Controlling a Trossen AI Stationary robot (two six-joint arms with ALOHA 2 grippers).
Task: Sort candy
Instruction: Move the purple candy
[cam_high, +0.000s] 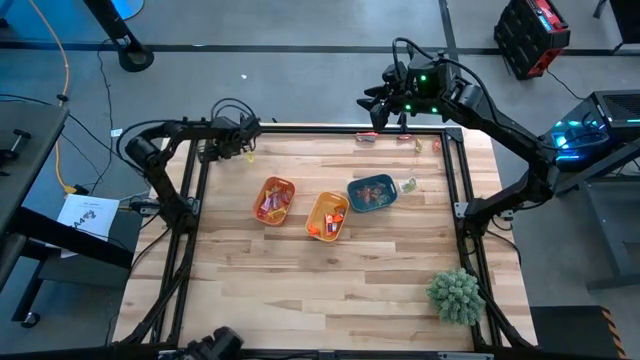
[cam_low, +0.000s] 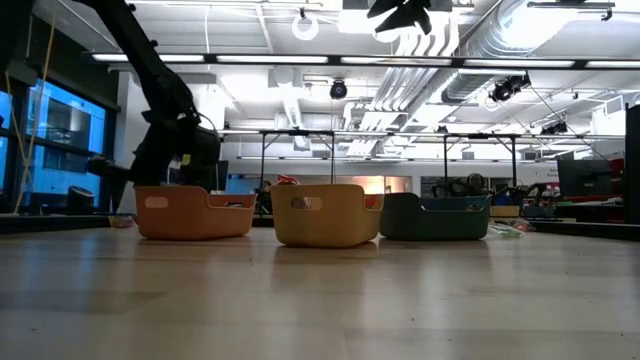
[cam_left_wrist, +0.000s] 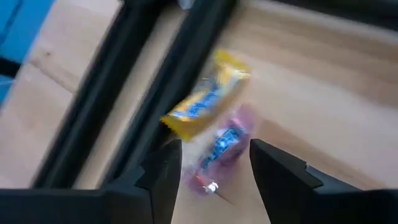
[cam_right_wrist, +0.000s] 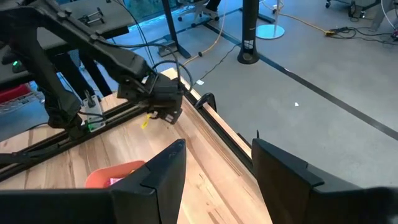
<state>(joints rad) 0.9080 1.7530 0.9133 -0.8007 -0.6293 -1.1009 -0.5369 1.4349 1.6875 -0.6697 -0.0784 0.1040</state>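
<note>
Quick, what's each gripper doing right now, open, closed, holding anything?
Left gripper: open, empty, fingers straddling a small pink-wrapped candy on the wooden table.
Right gripper: open, empty, raised above the table's far edge.

Yellow candy (cam_left_wrist: 208, 99), pink candy (cam_left_wrist: 219, 151)

Three bins stood on the bench (cam_high: 300, 290): one orange bin (cam_high: 273, 200), one yellow-orange bin (cam_high: 327, 216), one blue bin (cam_high: 372, 193). One green plant (cam_high: 455, 296). Two arms were present.
</note>
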